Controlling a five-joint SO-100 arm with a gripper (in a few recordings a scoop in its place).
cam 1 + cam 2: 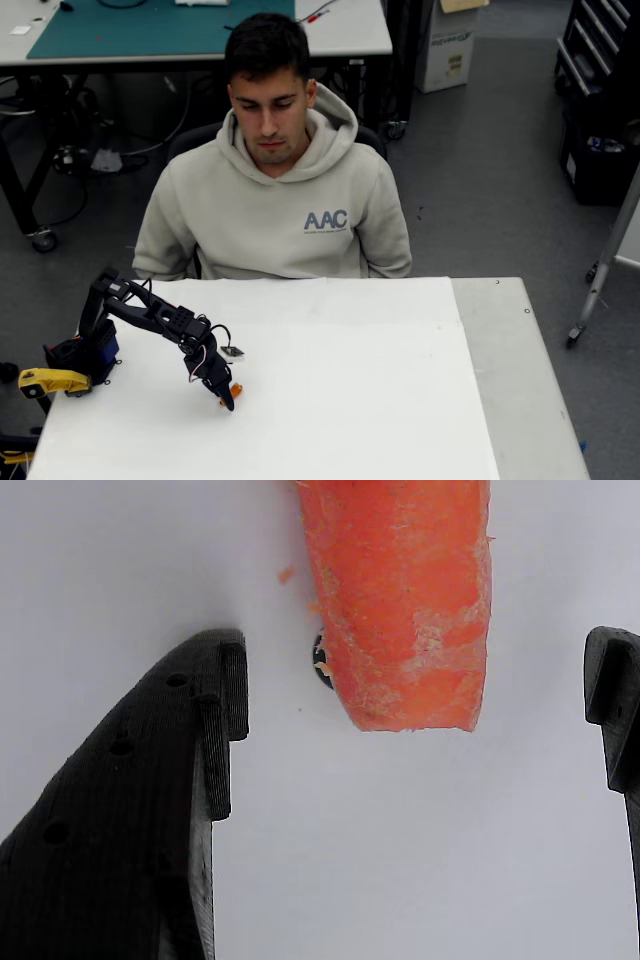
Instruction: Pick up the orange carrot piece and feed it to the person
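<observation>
The orange carrot piece [236, 390] lies on the white table [350, 400], left of the middle. In the wrist view the carrot piece [400, 600] reaches down from the top edge with its cut end between the two fingers, touching neither. My black gripper [227, 397] points down right beside it, low over the table. The gripper [420, 690] is open, its fingers [215, 710] standing wide apart on either side of the carrot. The person [275, 190] in a beige hoodie sits behind the far edge of the table, looking down.
A yellow clamp [50, 381] holds the arm's base at the table's left edge. A grey table strip [520, 380] borders the white sheet on the right. Behind the person stand a desk with a green mat [150, 25] and a cardboard box [447, 45].
</observation>
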